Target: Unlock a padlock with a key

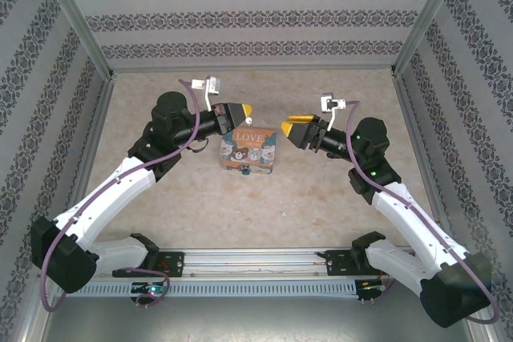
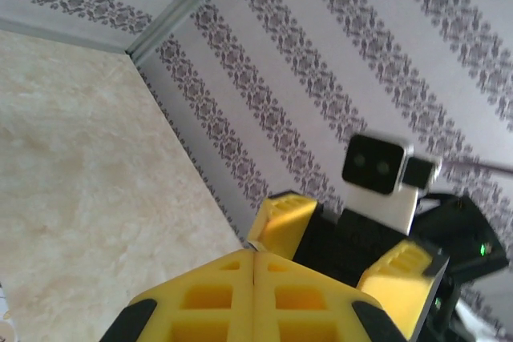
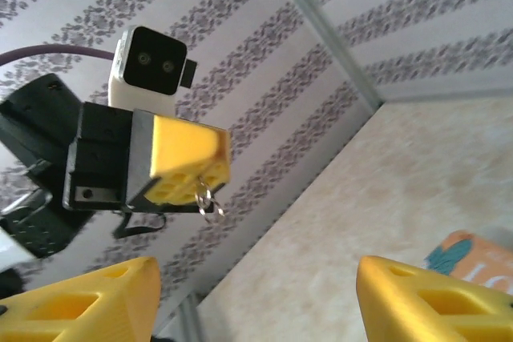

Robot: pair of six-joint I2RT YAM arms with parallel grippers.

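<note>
Our left fingers (image 3: 186, 154) are pressed together with a small silvery loop (image 3: 209, 200) dangling from their tips; we cannot tell whether it is the padlock's shackle or a key's ring. Facing them, our right fingers (image 3: 425, 298) stand apart and empty, beside the "LOVE" tin (image 1: 250, 150) on the counter (image 1: 192, 198).

One "LOVE" tin (image 1: 249, 150) with cartoon bears. Two robot arms: left arm (image 1: 120, 186) left of the tin, right arm (image 1: 401, 198) right of it. Two yellow-fingered grippers: left gripper (image 1: 248, 109), right gripper (image 1: 285, 129). One small silvery metal ring (image 3: 208, 200).
</note>
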